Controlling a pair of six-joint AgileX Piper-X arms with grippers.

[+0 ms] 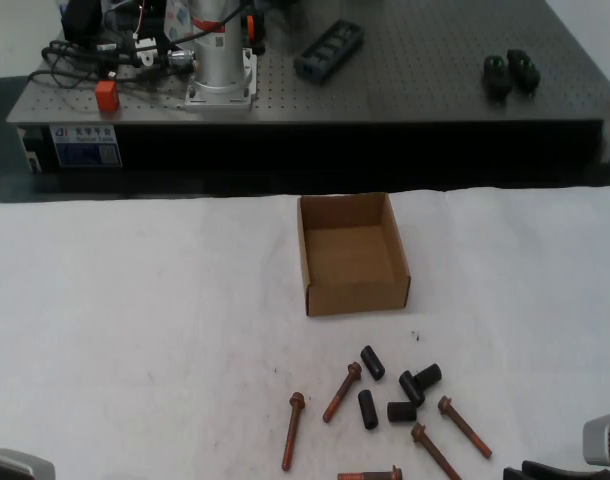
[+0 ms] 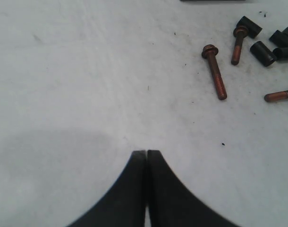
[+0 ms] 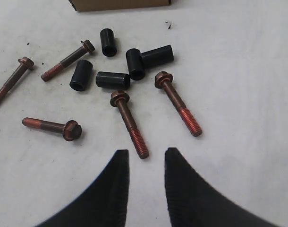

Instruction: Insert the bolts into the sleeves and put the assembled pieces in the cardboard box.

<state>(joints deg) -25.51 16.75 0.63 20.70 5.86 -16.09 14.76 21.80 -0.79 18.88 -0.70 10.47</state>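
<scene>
Five bolts (image 3: pixel 130 124) and five sleeves (image 3: pixel 113 79) lie loose on the white cloth (image 1: pixel 135 320), near the cardboard box (image 1: pixel 355 295) — none assembled. Left gripper (image 2: pixel 147 152): fingers pressed together, holding nothing. Right gripper (image 3: pixel 145 152): fingers parted, holding nothing — one bolt's threaded tip just beside them.

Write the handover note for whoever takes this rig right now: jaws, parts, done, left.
Left gripper: jaws shut, empty, over bare white cloth.
Right gripper: jaws open, empty, at the pile's near edge.
Five bolts and five sleeves lie loose on the cloth, nearer the arms than the cardboard box, which is empty.
Done: nothing assembled or boxed.
Left: all five insertions, then boxing.
</scene>
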